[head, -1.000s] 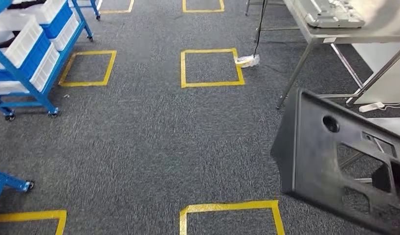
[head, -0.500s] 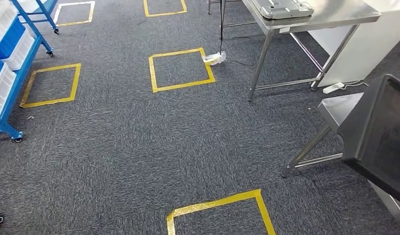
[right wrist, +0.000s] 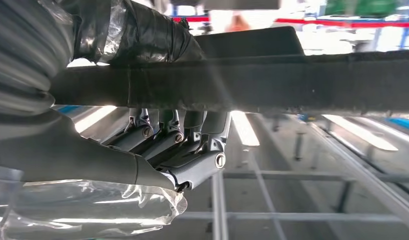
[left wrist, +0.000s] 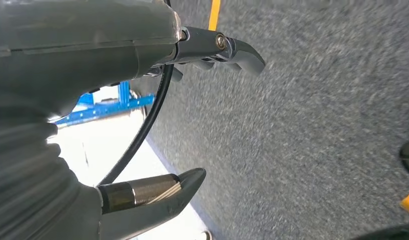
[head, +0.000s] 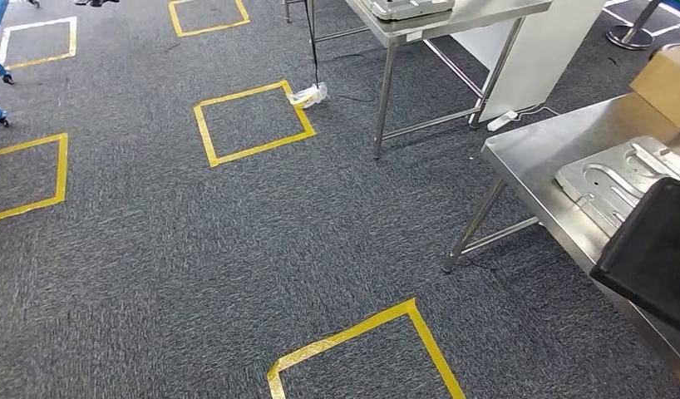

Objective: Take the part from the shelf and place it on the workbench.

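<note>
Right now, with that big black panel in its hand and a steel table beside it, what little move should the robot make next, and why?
Probably bring the black part a little further over the near workbench before lowering it. The right hand grips the part's edge, and the part hangs at the bench's near edge, partly above a grey metal plate lying there. The left hand holds nothing.

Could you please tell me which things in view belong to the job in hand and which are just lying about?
Job:
- black part, held by the right hand
- near workbench

Lying about:
- grey metal plate
- cardboard box
- far table
- yellow floor squares
</note>
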Controlling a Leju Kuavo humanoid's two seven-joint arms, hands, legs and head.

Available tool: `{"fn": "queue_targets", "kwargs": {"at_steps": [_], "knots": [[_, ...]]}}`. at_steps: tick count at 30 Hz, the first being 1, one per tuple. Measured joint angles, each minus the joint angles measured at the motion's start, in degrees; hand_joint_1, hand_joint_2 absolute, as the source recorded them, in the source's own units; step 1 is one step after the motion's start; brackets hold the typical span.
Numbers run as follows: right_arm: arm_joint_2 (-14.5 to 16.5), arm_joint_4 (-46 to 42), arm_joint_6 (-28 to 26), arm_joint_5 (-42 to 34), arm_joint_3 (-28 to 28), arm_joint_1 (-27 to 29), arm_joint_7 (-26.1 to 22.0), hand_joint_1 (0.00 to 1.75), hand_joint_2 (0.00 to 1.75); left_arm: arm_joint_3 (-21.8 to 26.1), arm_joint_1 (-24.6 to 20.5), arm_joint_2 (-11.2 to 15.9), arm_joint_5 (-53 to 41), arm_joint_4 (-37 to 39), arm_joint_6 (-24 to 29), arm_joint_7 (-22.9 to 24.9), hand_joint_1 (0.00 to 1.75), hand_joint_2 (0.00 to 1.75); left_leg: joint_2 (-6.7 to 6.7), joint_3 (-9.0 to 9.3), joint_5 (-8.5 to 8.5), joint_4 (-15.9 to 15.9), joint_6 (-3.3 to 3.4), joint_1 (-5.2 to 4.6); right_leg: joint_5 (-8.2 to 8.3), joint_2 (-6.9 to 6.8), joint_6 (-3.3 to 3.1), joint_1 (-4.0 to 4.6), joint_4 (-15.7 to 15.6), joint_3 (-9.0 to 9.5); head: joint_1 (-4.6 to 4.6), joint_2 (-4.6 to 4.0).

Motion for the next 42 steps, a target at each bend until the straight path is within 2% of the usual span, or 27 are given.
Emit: {"fn": "queue_targets", "kwargs": {"at_steps": [1,3,4,5,7,9,10,11,12,13,15,17,19,20,21,23,24,25,26,27,29,30,32,33,36,37,42], "knots": [[-0.2,0.3,0.2,0.9,-0.4,-0.5,0.0,1.75,1.75,0.0,-0.1,0.0,0.0,0.0,0.0,0.0,0.00,1.75,0.42,0.21,-0.17,0.1,-0.31,-0.13,0.02,-0.51,-0.38,0.16,-0.8,0.31,-0.01,0.00],[-0.6,1.0,0.9,2.9,-1.0,-1.2,-0.1,1.75,1.75,0.0,-0.4,0.0,0.0,0.0,0.0,-0.1,0.00,1.75,1.21,0.49,-0.40,0.2,-0.86,-0.18,0.10,0.48,-1.19,0.29,-0.6,0.07,-0.06,0.00],[-0.9,1.4,1.2,3.9,-1.4,-1.4,-0.1,1.75,1.75,0.0,-0.6,0.0,0.0,0.0,0.0,-0.1,0.00,1.75,0.89,0.55,-0.75,0.5,-1.18,-0.07,0.20,1.00,-1.56,0.23,-0.7,0.02,-0.05,0.00],[-1.3,1.9,1.6,5.1,-1.6,-1.7,-0.1,1.75,1.75,0.0,-0.6,0.0,0.0,0.0,-0.1,-0.2,0.00,1.75,-0.11,0.18,-1.57,1.5,-1.43,0.07,0.34,1.57,-1.98,0.16,-0.8,0.01,-0.07,0.00],[-2.2,3.2,2.3,7.4,-1.9,-2.6,0.0,1.75,1.75,-0.1,-0.5,0.0,0.0,0.0,-0.4,-0.3,0.00,1.75,-3.16,-2.42,-4.84,6.9,-1.68,0.32,0.60,2.76,-2.63,0.14,-1.0,-0.05,-0.10,0.00],[-3.5,5.1,3.2,9.6,-2.0,-3.3,0.3,1.75,1.75,-0.2,-0.3,0.0,-0.2,0.0,-0.8,-0.4,0.00,1.75,-4.67,-6.69,-8.15,15.2,-1.56,0.33,0.68,4.15,-2.91,0.42,-1.0,-0.22,-0.10,0.00],[-4.2,6.1,3.6,10.4,-2.0,-3.6,0.4,1.75,1.75,-0.2,-0.3,0.0,-0.3,0.0,-0.9,-0.4,0.00,1.75,-4.86,-8.15,-8.38,17.6,-1.41,0.30,0.67,4.92,-2.98,0.59,-0.9,-0.21,-0.10,0.00],[-4.9,7.0,4.0,11.1,-2.0,-3.8,0.6,1.75,1.75,-0.3,-0.2,0.0,-0.3,0.0,-0.9,-0.5,0.00,1.75,-4.96,-8.65,-7.45,18.0,-1.15,0.23,0.66,5.72,-3.01,0.75,-0.9,-0.16,-0.10,0.00],[-5.5,7.8,4.3,11.5,-2.0,-4.0,0.7,1.75,1.75,-0.3,-0.2,0.0,-0.4,0.0,-1.0,-0.6,0.00,1.75,-5.23,-7.93,-5.38,15.7,-0.77,0.11,0.64,6.54,-3.03,0.87,-0.9,-0.06,-0.10,0.00],[-6.1,8.5,4.4,11.7,-2.0,-4.2,0.8,1.75,1.75,-0.4,-0.1,0.0,-0.4,0.0,-1.0,-0.6,0.00,1.75,-5.87,-6.42,-2.82,11.8,-0.27,-0.05,0.64,7.32,-3.04,0.94,-0.9,0.03,-0.09,0.00],[-7.0,9.7,4.5,11.9,-2.0,-4.6,0.9,1.75,1.75,-0.4,0.0,0.2,-0.4,0.0,-1.1,-0.7,0.00,1.75,-8.45,-3.36,0.50,4.2,0.82,-0.30,0.71,8.74,-2.89,0.87,-0.8,0.00,-0.04,0.00],[-7.6,10.8,4.6,11.9,-2.0,-4.9,1.0,1.75,1.75,-0.5,-0.1,0.3,-0.4,0.0,-1.1,-0.7,0.00,1.75,-9.64,-2.14,1.07,1.4,1.33,-0.52,0.91,9.92,-2.40,0.52,-0.9,-0.30,-0.10,0.00],[-8.0,11.6,4.8,12.1,-2.0,-5.0,1.2,1.75,1.75,-0.5,-0.4,0.3,-0.4,0.0,-1.1,-0.8,0.00,1.75,-8.41,-1.70,1.50,0.5,1.42,-0.52,1.12,10.62,-1.75,0.28,-1.0,-0.49,-0.20,0.00],[-8.3,12.0,4.9,12.4,-2.0,-5.0,1.4,1.75,1.75,-0.5,-0.4,0.3,-0.4,0.0,-1.3,-0.9,0.00,1.75,-7.72,-1.41,1.82,-0.2,1.54,-0.38,0.86,9.79,-1.48,0.38,-0.7,-0.68,-0.14,0.00],[-8.6,12.5,4.9,12.6,-1.9,-5.2,1.7,1.75,1.75,-0.5,-0.4,0.3,-0.4,0.0,-1.5,-0.9,0.00,1.75,-6.92,-1.15,2.17,-0.9,1.69,-0.20,-0.04,8.31,-1.24,0.50,0.6,-1.32,-0.07,0.00],[-9.0,13.5,4.6,13.1,-1.3,-5.4,2.3,1.75,1.75,-0.5,-0.2,0.3,-0.3,0.0,-2.5,-1.0,0.00,1.75,-5.35,-0.92,2.51,-1.7,1.89,-0.06,-3.40,4.96,-0.72,0.47,6.3,-4.17,0.11,0.00],[-9.1,13.9,4.5,13.2,-0.8,-5.4,2.7,1.75,1.75,-0.5,-0.1,0.3,-0.2,0.0,-3.0,-1.1,0.00,1.75,-4.56,-0.96,2.48,-1.7,1.90,-0.06,-5.04,4.24,-0.40,0.21,9.8,-5.97,0.15,0.00],[-9.1,14.2,4.4,13.2,-0.1,-5.3,3.3,1.75,1.75,-0.5,-0.1,0.2,-0.2,0.0,-3.5,-1.2,0.00,1.75,-3.81,-0.98,2.40,-1.7,1.82,-0.04,-5.83,3.94,-0.06,-0.08,12.4,-7.25,0.16,0.00],[-9.1,14.5,4.1,13.1,0.8,-5.0,4.2,1.75,1.75,-0.5,0.0,0.2,-0.1,0.0,-3.9,-1.4,0.00,1.75,-3.21,-1.00,2.27,-1.6,1.66,0.00,-5.58,3.76,0.30,-0.39,13.2,-7.62,0.15,0.00],[-9.1,14.8,3.5,12.9,1.7,-4.7,5.4,1.75,1.75,-0.5,0.0,0.2,0.0,0.0,-4.3,-1.7,0.00,1.75,-2.72,-0.98,2.09,-1.4,1.40,0.11,-4.28,3.56,0.68,-0.71,11.8,-6.82,0.15,0.00],[-9.3,15.2,1.3,12.3,3.7,-4.0,7.7,1.75,1.75,-0.5,-0.1,0.2,0.0,0.0,-4.7,-2.4,0.00,1.75,-2.04,-1.02,1.50,-0.6,0.58,0.37,-0.97,3.01,1.39,-1.24,4.8,-2.94,0.16,0.00],[-9.6,15.5,0.0,12.1,4.7,-3.5,8.5,1.75,1.75,-0.6,-0.2,0.2,0.0,0.0,-4.8,-2.6,0.00,1.75,-1.77,-1.13,1.10,-0.1,0.08,0.40,0.05,2.94,1.35,-1.26,1.6,-1.25,0.14,0.00],[-10.0,15.9,-2.4,11.5,6.9,-2.2,9.7,1.75,1.75,-0.6,-0.5,0.3,0.0,0.0,-4.8,-2.9,0.00,1.75,-1.50,-1.27,0.43,0.6,-0.64,0.22,0.26,3.02,0.69,-1.18,-0.8,0.06,0.08,0.00],[-10.3,16.1,-3.1,11.2,8.0,-1.6,10.3,1.75,1.75,-0.6,-0.6,0.4,0.0,0.0,-4.8,-2.9,0.00,1.75,-1.53,-1.28,0.30,0.7,-0.36,0.15,0.35,3.17,0.28,-1.13,-0.8,0.06,0.04,0.00],[-11.1,16.5,-3.8,9.7,11.5,0.5,13.3,1.75,1.75,-0.6,-0.6,0.4,0.4,0.0,-4.7,-3.3,0.00,1.75,-1.71,-1.25,0.58,0.6,1.64,0.10,0.36,3.13,-0.15,-1.00,-0.9,0.11,0.03,0.00],[-11.5,16.5,-3.7,9.0,12.6,1.3,14.7,1.75,1.75,-0.6,-0.6,0.4,0.6,0.0,-4.5,-3.2,0.00,1.75,-1.76,-1.25,0.69,0.6,1.88,0.11,0.32,3.08,-0.30,-0.90,-0.9,0.12,0.03,0.00],[-13.7,16.5,-2.6,6.9,18.7,4.1,20.2,1.75,1.75,-0.6,-0.4,0.4,0.6,0.0,-4.0,-2.4,0.00,1.75,-1.85,-1.21,0.98,0.3,1.44,0.29,0.13,2.91,-0.85,-0.57,-0.8,0.07,0.02,0.00]]}}
